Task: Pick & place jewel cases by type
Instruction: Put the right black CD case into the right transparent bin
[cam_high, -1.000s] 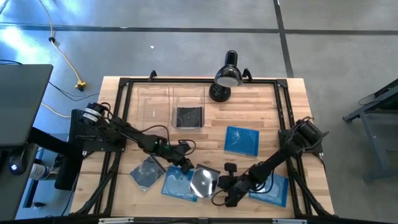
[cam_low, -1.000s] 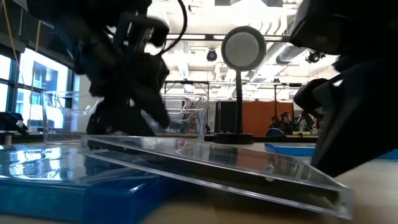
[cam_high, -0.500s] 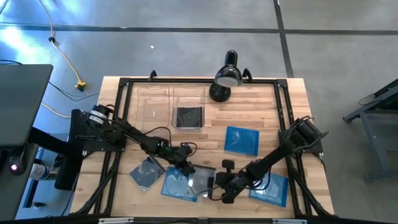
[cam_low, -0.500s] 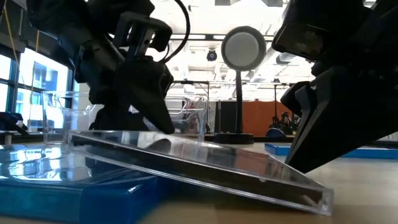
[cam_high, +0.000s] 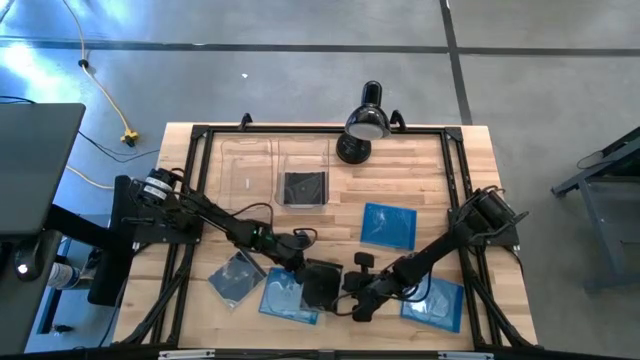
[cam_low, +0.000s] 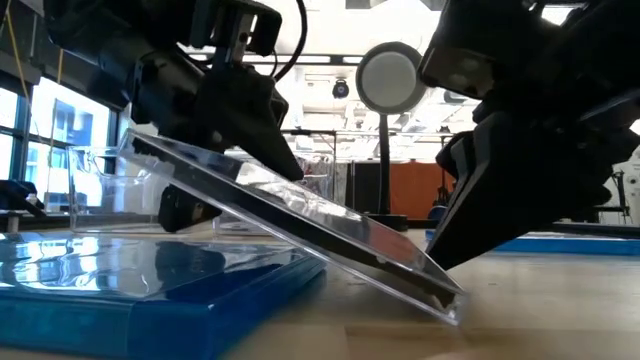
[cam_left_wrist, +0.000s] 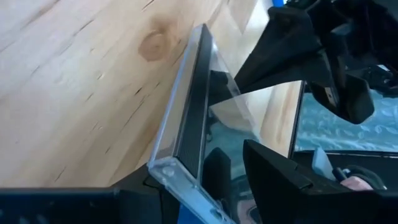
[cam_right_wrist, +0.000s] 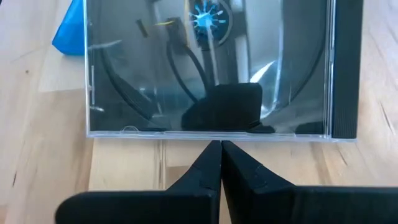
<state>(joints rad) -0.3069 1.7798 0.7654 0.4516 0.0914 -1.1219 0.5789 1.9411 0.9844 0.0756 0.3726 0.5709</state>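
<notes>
**Tilted dark case, two grippers at its edges**

High view: the left gripper (cam_high: 298, 264) is part open around the dark case's upper edge, near the front of the tabletop (cam_high: 430, 180), while the right gripper (cam_high: 352, 292), closed and empty, meets the opposite edge. To lift cleanly, the left should probably close, then rise slowly while the right steadies the low edge.

Low view: the case (cam_low: 300, 222) slopes steeply, high side between the left gripper's open fingers, low corner on the wood, beside a blue case (cam_low: 150, 285).

Left wrist view: the case (cam_left_wrist: 186, 118) is thin, with a clear cover over a black tray.

Right wrist view: the closed gripper (cam_right_wrist: 220, 163) touches the case (cam_right_wrist: 211, 68) at its edge; the grip looks shallow, so I judge a slip the main risk
</notes>
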